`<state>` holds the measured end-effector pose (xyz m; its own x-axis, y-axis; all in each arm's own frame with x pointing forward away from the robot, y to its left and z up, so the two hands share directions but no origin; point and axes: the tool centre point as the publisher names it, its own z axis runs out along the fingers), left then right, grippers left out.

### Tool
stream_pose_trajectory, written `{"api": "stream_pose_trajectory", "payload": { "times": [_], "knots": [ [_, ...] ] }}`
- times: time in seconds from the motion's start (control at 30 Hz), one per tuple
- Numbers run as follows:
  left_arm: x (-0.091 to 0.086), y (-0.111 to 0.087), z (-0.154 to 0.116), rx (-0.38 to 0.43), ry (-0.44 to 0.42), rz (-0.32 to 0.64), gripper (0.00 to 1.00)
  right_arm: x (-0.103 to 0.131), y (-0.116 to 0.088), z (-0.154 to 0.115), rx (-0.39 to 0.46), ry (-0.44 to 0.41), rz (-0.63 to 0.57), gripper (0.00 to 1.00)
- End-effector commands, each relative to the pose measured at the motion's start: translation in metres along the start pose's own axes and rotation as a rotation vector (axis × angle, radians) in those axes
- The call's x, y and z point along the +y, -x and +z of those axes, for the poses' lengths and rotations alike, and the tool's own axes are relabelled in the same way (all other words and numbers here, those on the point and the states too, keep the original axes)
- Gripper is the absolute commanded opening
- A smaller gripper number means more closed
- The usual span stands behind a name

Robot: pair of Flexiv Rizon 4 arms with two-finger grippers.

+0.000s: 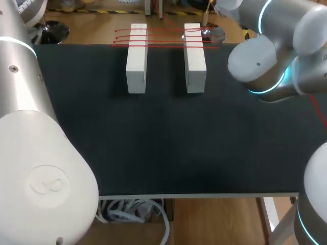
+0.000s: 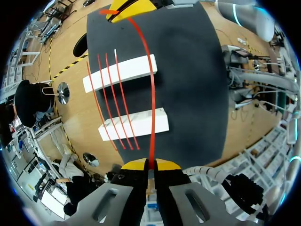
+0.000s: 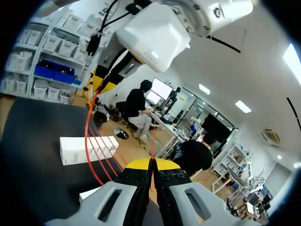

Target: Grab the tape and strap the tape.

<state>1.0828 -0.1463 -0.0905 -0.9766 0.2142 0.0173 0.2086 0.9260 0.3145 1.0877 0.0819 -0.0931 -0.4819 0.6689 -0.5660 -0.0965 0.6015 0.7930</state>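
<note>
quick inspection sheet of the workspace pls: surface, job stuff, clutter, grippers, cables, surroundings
surface: black table, blocks standing at its far side
job's things: red tape runs in several strands across the left block and right block, both white, side by side with a gap between them; one more length of tape spans from gripper to gripper above them
clutter: nothing seen
grippers: left gripper fingers shut on the tape; right gripper fingers shut on the tape
cables: a bundle of white cables below the table's near edge
surroundings: a busy lab, people at desks, shelves with bins
</note>
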Motion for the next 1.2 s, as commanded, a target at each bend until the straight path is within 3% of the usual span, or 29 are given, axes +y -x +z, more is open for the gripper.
{"api": "stream_pose_trajectory", "payload": {
  "times": [0.03,0.17,0.27,1.2],
  "knots": [
    [0.0002,0.0004,-0.0016,0.003,0.003,0.002,0.00,0.0060,0.0011,-0.0008,0.017,-0.219,-0.025,0.00],
    [0.0002,0.0004,-0.0016,0.003,0.003,0.002,0.00,0.0066,-0.0041,0.0000,0.039,-0.221,-0.035,0.00],
    [0.0002,0.0004,-0.0016,0.003,0.003,0.002,0.00,0.0063,-0.0042,0.0003,0.040,-0.169,0.063,0.00],
    [0.0002,0.0004,-0.0016,0.003,0.003,0.002,0.00,0.0063,-0.0042,0.0003,0.040,-0.169,0.063,0.00]
  ]
}}
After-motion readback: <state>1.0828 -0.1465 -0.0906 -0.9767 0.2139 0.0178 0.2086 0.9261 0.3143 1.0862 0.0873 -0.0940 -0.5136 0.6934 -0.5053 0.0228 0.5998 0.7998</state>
